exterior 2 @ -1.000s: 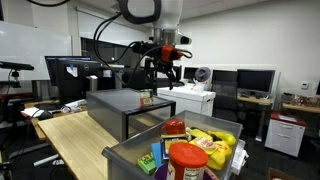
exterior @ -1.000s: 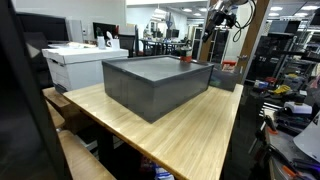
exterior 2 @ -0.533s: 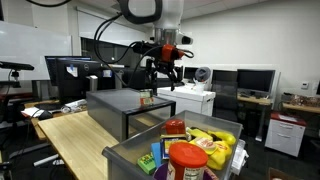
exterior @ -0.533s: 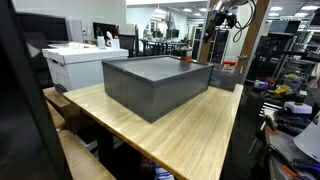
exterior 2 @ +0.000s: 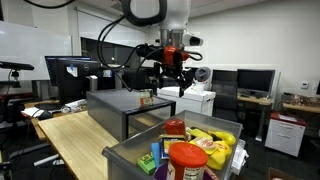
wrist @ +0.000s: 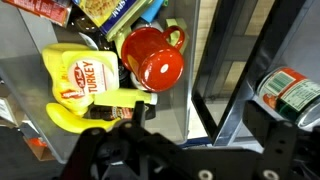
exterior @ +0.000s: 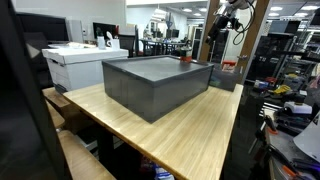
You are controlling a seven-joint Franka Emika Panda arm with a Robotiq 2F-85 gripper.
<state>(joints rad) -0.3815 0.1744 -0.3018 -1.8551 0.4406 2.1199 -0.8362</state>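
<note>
**A:** Where's the red mug?

**B:** It's inside the grey bin, close to one long wall. In my wrist view it seems to lie on its side. Its long axis slants, with the round face turned down-right and the handle up-right.

**A:** What crowds it?

**B:** A yellow turkey pack touches it on the side away from that wall, with a banana just beside the pack. Food boxes lie behind the mug. A can sits past the bin's wall.

**A:** And your claw?

**B:** The jaws are spread wide and hold nothing. It hangs high above the bench, beyond the bin and near the grey box.
</note>
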